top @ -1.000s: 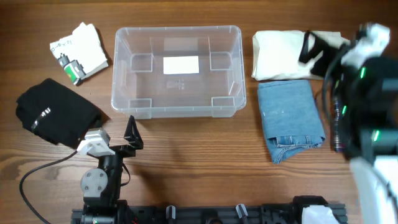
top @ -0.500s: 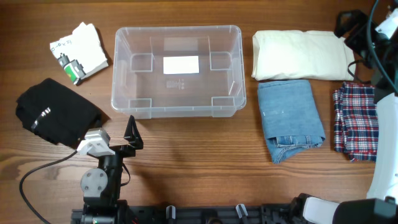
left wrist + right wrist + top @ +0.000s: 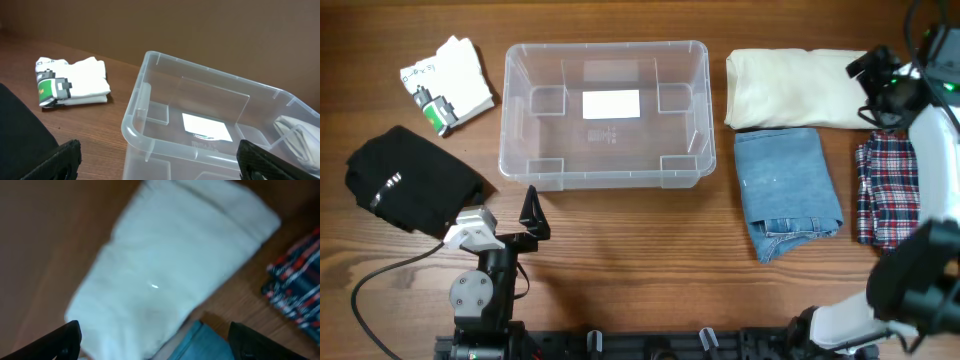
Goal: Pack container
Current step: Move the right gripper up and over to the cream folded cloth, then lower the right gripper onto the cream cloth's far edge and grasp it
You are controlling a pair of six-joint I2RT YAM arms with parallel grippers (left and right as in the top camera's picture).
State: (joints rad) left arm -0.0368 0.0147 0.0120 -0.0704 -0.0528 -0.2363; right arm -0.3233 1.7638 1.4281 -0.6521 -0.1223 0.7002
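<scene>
The clear plastic container (image 3: 604, 112) stands empty at the table's middle back, with a white label (image 3: 611, 103) on its bottom; it also shows in the left wrist view (image 3: 210, 130). My left gripper (image 3: 532, 212) is open and empty, just in front of the container's near left corner. My right gripper (image 3: 868, 72) is open and empty above the right end of the folded cream garment (image 3: 800, 88), which fills the right wrist view (image 3: 165, 265). Folded jeans (image 3: 786, 190) lie below it, with a folded plaid shirt (image 3: 886, 190) to their right.
A folded black garment (image 3: 410, 182) lies at the left. A folded white garment with a green print (image 3: 447, 82) lies at the back left and shows in the left wrist view (image 3: 70, 82). The right arm reaches along the table's right edge.
My right arm has come down over the cream garment's right end. The left arm has not moved.
</scene>
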